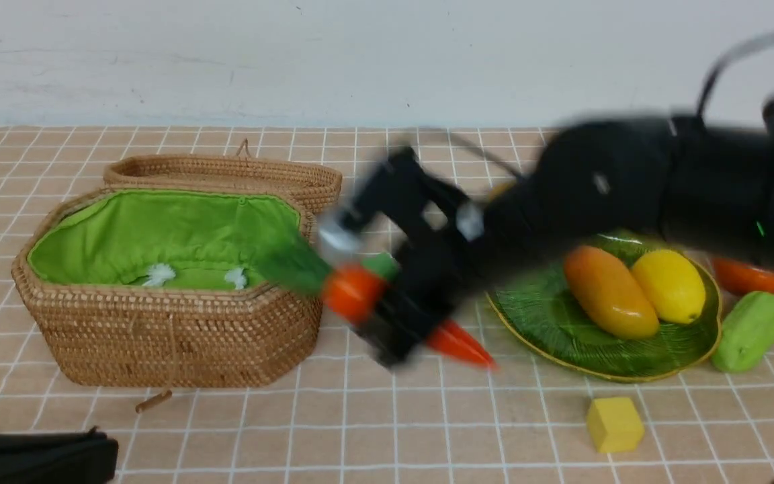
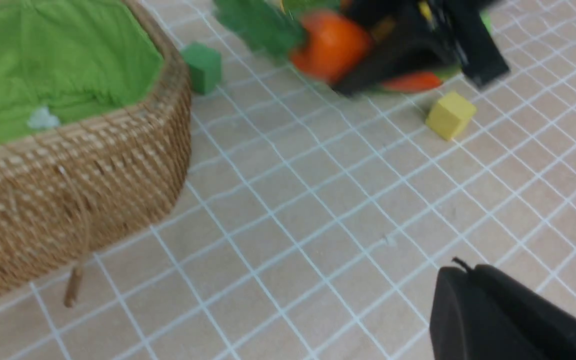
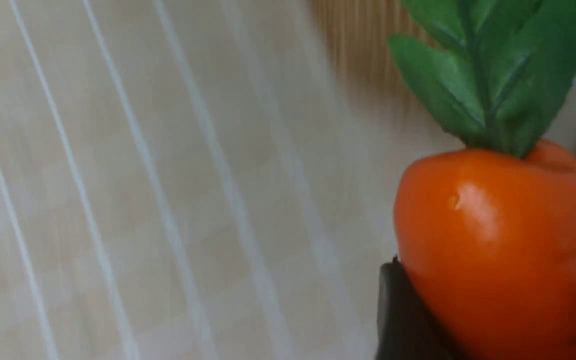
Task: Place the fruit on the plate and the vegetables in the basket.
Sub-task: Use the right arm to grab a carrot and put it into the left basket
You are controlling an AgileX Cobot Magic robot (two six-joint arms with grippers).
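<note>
My right gripper [image 1: 397, 323], a blur in the front view, is clamped round the middle of the glossy orange carrot [image 1: 352, 293]. The carrot lies slanted between the basket [image 1: 179, 336] and the plate [image 1: 541, 316], its green leaves overlapping the basket's near right corner and its tip pointing towards the plate. The right wrist view alone gives the carrot sharply: a smooth shine, veined plastic leaves and a dark finger pressed against its side. The octagonal woven wicker basket stands open with its lid [image 1: 226, 171] tipped back, showing bright green fabric lining [image 1: 158, 235] and white tassels [image 1: 158, 274]. On the ribbed green glass plate with its thin gold rim, the mango [image 1: 609, 292] and the lemon [image 1: 669, 286] lie side by side. The persimmon [image 1: 746, 275] sits just behind the plate's right edge and the stubby gourd [image 1: 750, 329] is beside it on the grid-lined tan cloth [image 1: 360, 417]. A yellow cube [image 1: 614, 423] rests nearer to me. Only the left wrist view makes clear a green cube [image 2: 202, 66] beside the basket wall, and it shows my left gripper [image 2: 473, 290] closed and holding nothing, well above the cloth.
</note>
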